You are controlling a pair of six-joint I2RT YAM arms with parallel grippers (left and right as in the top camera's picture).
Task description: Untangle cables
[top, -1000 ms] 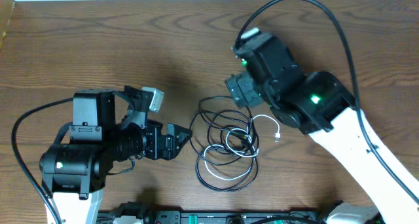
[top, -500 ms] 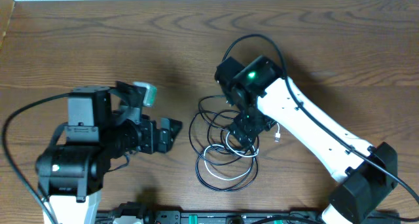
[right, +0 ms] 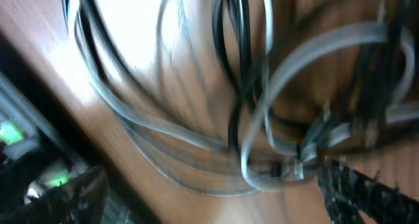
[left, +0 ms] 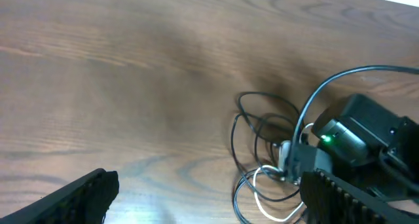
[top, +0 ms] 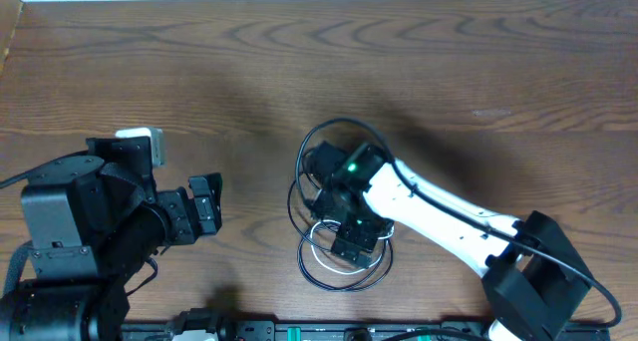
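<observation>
The right pincer (top: 354, 239) hangs spread directly over the tangled loops of thin black and white cables (top: 334, 271), likely to straddle one strand; blur hides any contact. The left pincer (top: 204, 203), also spread, sits well aside, leaving room.

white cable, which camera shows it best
Overhead: the white cable is sharp, its loop showing beside and below the right claw, which covers the rest. Right wrist view is close but blurred. Left wrist view catches only part at the bottom edge.
</observation>
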